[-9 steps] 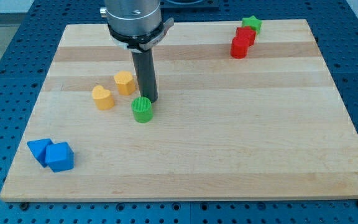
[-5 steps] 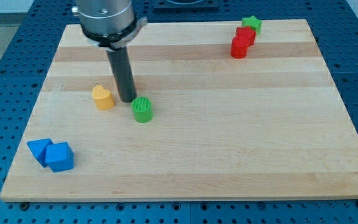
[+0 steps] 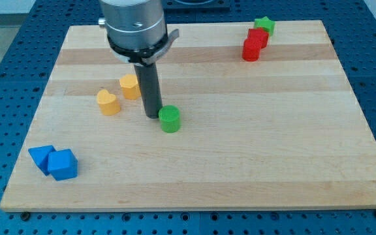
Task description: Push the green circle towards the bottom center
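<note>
My tip (image 3: 152,116) rests on the wooden worktop (image 3: 240,143) at the lower end of a straight dark rod; there are no fingers on this arm, so nothing opens, closes or holds anything. The rod stands upright under a wide grey cylindrical mount that reaches past the view's top.

The green circle (image 3: 170,119) sits immediately to the view's right of my tip and slightly toward the view's bottom, touching it or very nearly so; I cannot tell for certain whether there is a sliver of gap. It lies a little left of the worktop's middle and well short of the bottom edge.

To the view's left of my tip, and a bit higher, stands an orange block (image 3: 130,86), close beside the rod. A second orange block (image 3: 108,102), roughly heart-shaped, sits further left, near the first but apart from it.

Far toward the view's bottom left of my tip, two blue blocks (image 3: 54,161) lie pressed together near the worktop's corner; the nearer one looks like a cube.

Far toward the view's top right of my tip, two red blocks (image 3: 254,44) touch each other, and a green star (image 3: 264,25) sits just above them by the top edge.
</note>
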Controlling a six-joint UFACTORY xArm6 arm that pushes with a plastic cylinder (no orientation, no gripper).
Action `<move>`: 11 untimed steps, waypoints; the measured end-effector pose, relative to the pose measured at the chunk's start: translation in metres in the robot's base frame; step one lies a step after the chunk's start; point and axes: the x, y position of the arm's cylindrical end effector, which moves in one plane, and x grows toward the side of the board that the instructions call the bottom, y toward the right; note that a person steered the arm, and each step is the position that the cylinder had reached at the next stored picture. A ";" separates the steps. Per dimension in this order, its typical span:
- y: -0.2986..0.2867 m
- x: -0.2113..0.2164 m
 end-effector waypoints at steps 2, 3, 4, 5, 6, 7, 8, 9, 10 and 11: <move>0.038 0.002; 0.051 0.005; 0.063 0.006; 0.065 0.018; 0.065 0.037; 0.065 0.052; 0.065 0.066; 0.065 0.076; 0.065 0.078; 0.065 0.053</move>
